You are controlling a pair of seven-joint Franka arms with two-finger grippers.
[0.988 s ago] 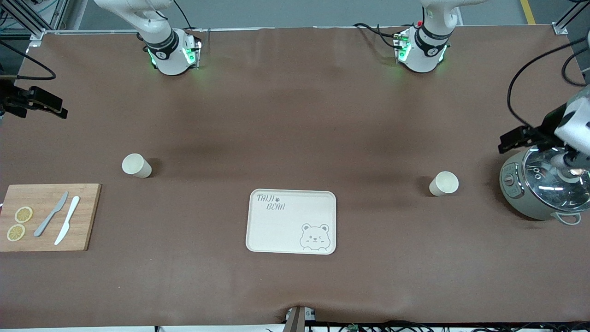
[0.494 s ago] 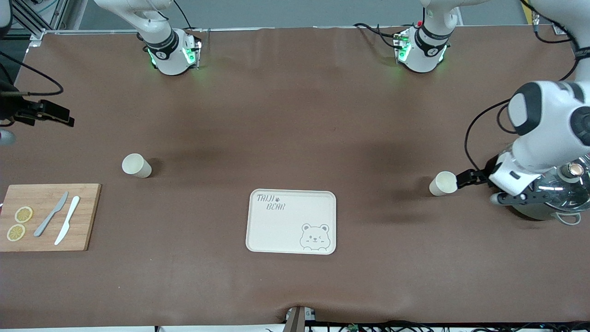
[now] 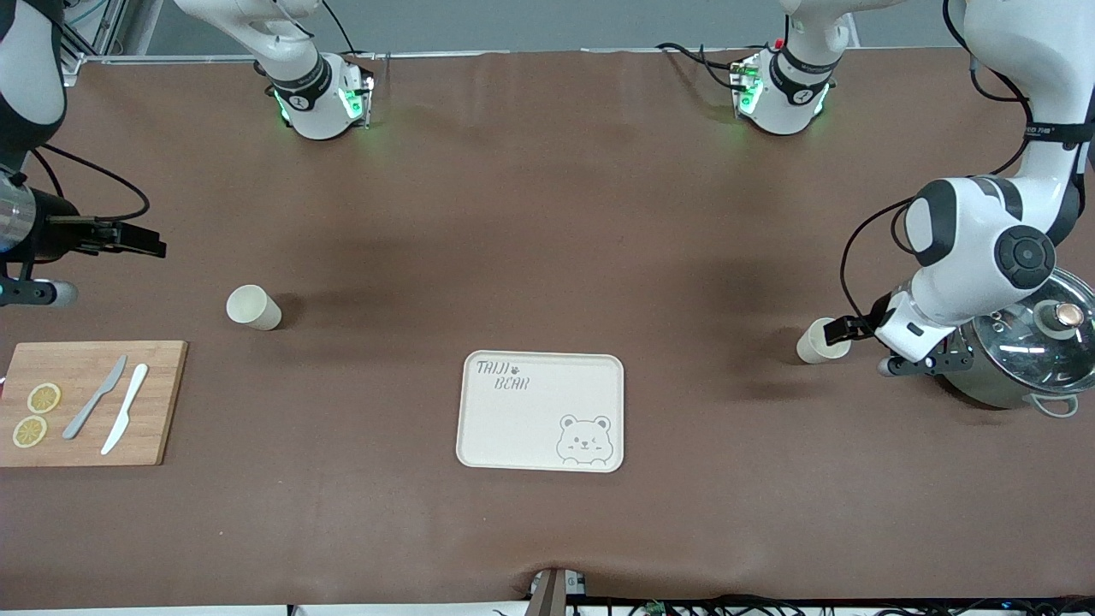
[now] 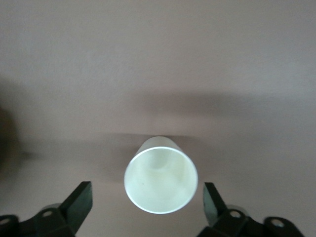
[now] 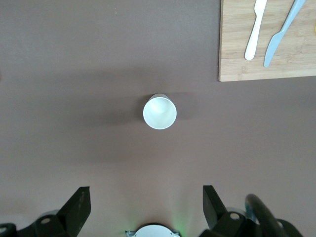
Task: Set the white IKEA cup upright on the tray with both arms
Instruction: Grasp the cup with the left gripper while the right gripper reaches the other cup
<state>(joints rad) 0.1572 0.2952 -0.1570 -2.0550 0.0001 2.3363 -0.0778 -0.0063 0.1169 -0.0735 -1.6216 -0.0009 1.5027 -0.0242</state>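
Two cups [image 3: 820, 342] [image 3: 253, 306] | tray [image 3: 541, 411] edges clear | L claw [image 4: 147, 203] wide

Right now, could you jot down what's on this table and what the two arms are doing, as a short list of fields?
tray: cream tray with a bear drawing, nothing on it
cup one: white cup standing upright toward the left arm's end
cup two: white cup standing upright toward the right arm's end
left gripper: open, fingers either side of cup one's mouth
right gripper: open, short of cup two
cutting board: two knives and lemon slices on it
pot: glass-lidded, beside cup one
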